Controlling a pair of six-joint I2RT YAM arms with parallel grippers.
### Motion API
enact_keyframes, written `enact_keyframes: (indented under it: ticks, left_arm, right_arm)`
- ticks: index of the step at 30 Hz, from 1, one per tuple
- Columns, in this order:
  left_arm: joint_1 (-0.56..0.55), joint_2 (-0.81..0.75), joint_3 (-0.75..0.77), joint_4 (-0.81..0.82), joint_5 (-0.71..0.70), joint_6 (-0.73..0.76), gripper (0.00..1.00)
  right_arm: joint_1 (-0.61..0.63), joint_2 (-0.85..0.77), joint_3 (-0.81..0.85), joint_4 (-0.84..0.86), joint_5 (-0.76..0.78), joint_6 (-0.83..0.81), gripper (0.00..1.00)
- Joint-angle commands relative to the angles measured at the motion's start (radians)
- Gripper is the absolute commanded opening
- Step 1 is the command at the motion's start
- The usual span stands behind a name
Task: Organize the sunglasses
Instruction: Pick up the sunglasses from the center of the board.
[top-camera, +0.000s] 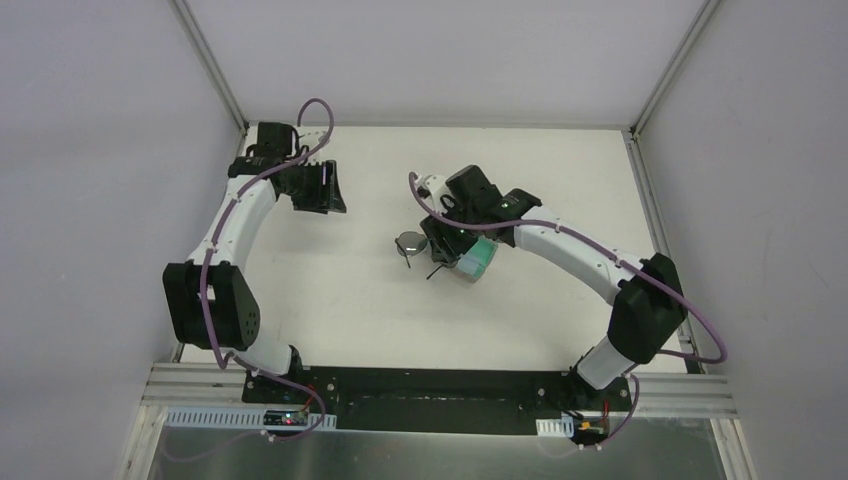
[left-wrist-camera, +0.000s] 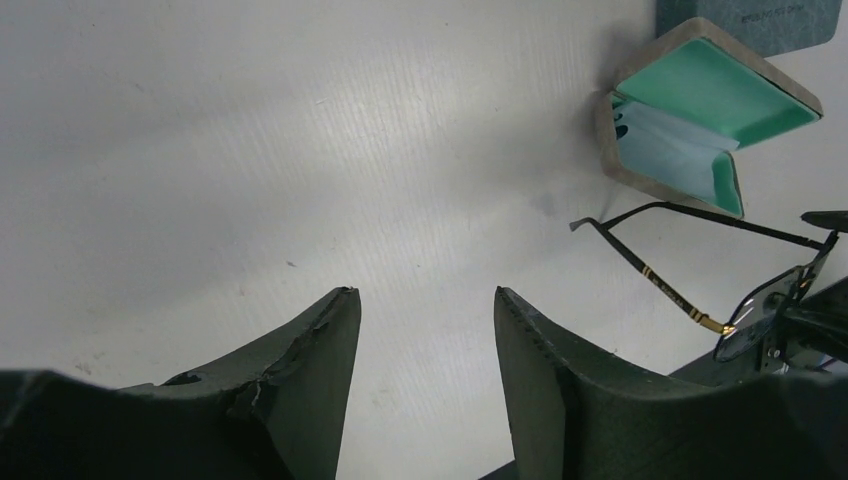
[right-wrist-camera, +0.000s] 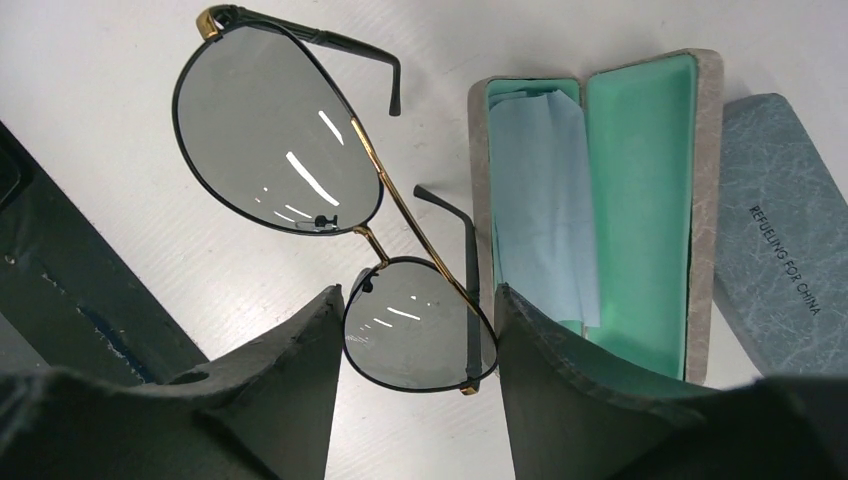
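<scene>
The right gripper (right-wrist-camera: 420, 290) clamps the sunglasses (right-wrist-camera: 275, 130) beside the beige case (right-wrist-camera: 640, 200).
Its fingers (right-wrist-camera: 300, 380) pinch one lens; the beige case lies open just beside, a light blue cloth (right-wrist-camera: 540, 200) inside, a blue case (right-wrist-camera: 780, 230) past it. Farthest back, the left gripper (left-wrist-camera: 427, 292) hangs part open and empty over the table (left-wrist-camera: 250, 150).

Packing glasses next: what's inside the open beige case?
A light blue cloth lies in one half of the case; the other green-lined half is bare. Anything beneath the cloth is hidden.
</scene>
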Motion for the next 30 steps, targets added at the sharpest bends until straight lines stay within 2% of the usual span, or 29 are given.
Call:
enact_keyframes:
  ticks: [1,9,14,20,30]
  left_arm:
    - [-0.01,0.046,0.054,-0.027,0.019,0.036,0.53]
    - [-0.028,0.082,0.086,-0.073,0.112,-0.001,0.46]
    - [-0.076,0.102,0.083,-0.066,0.146,-0.002,0.43]
    - [-0.135,0.156,0.092,-0.014,0.198,-0.086,0.39]
    - [-0.229,0.332,0.282,0.08,0.294,-0.202,0.42]
  right_arm:
    - [-0.025,-0.057,0.06,0.001,-0.053,-0.003,0.33]
    - [-0.089,-0.105,0.138,-0.074,-0.153,0.041,0.32]
    - [-0.148,-0.136,0.151,-0.073,-0.165,0.091,0.31]
    - [-0.24,-0.153,0.142,-0.046,-0.2,0.097,0.31]
    - [-0.336,-0.175,0.084,0.076,-0.418,0.182,0.31]
